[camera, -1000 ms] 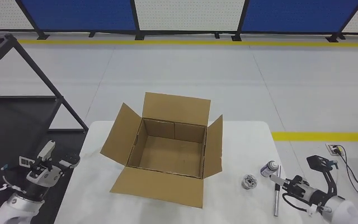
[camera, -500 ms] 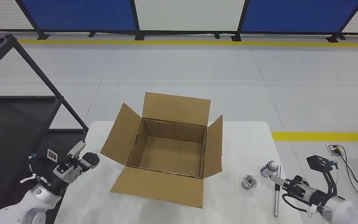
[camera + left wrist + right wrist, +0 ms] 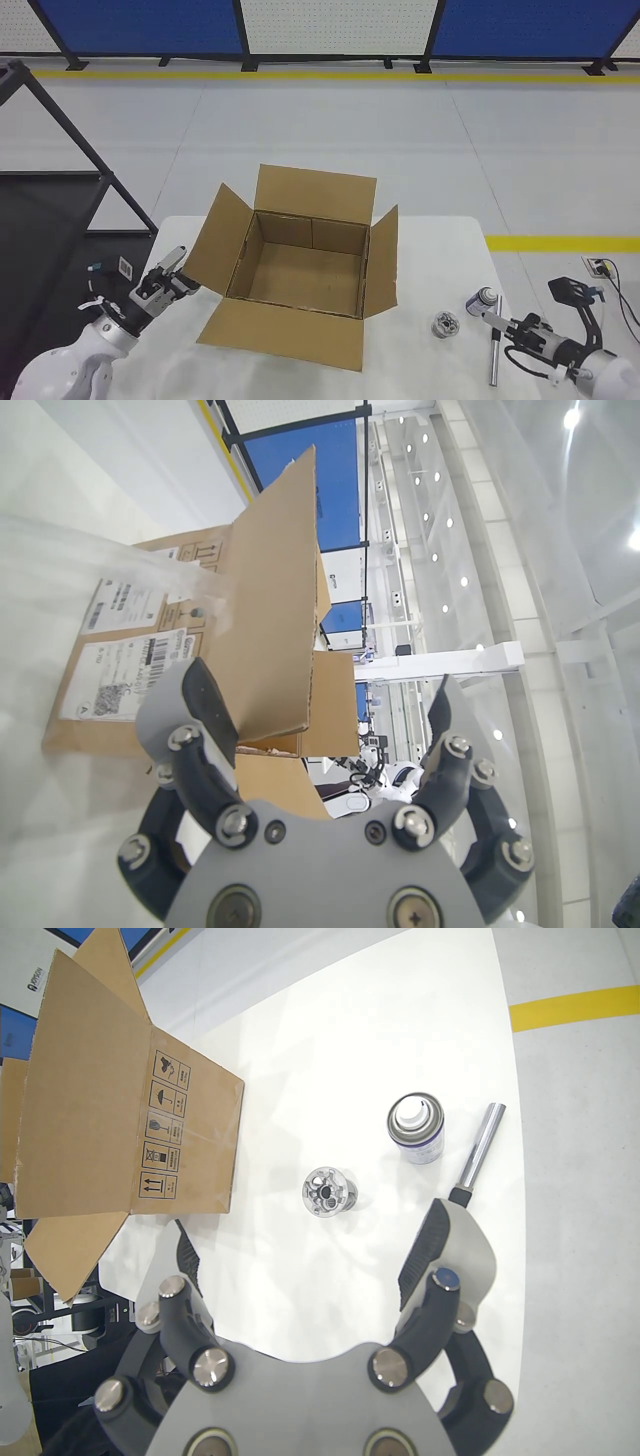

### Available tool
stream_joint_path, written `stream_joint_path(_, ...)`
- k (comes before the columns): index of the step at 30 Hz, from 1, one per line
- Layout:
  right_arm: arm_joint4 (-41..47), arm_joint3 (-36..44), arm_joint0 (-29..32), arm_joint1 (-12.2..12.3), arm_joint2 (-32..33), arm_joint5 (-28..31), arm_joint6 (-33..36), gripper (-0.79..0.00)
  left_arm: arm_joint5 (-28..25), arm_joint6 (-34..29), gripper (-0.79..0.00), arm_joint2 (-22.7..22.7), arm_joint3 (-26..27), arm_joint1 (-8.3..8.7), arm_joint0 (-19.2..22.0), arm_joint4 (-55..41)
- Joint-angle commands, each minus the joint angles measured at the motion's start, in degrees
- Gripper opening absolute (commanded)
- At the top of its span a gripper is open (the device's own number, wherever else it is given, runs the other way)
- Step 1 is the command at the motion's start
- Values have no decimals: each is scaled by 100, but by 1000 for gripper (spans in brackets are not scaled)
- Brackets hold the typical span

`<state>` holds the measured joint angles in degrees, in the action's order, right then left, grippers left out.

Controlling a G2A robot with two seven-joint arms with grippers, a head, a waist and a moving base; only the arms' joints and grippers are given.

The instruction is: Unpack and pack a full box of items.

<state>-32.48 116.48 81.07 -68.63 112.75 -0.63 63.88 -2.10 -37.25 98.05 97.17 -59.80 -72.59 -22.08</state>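
Partly hidden rod (image 3: 479, 1148) (behind right gripper (image 3: 311, 1240))

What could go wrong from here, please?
The open left end effector sits at the side flap of the open brown cardboard box; it might snag the flap and shift the box. The upright blue-and-white spray can stands beside the silver metal rod; grasping either might topple the can.

Cardboard box (image 3: 315, 195) sits open; spray can (image 3: 484, 299), metal spool (image 3: 445, 324), steel rod (image 3: 494, 355) rest alongside.
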Motion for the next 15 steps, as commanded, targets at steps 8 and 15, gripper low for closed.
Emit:
stream_joint_path(8, 0, 0, 0, 0, 0, 0, 0, 0, -74, 101, 0, 1, 212, 1, -225, 66)
stream_joint_path(15, 0, 0, 0, 0, 0, 0, 0, 0, -205, 798, 0, -59, 220, -17, -300, 623)
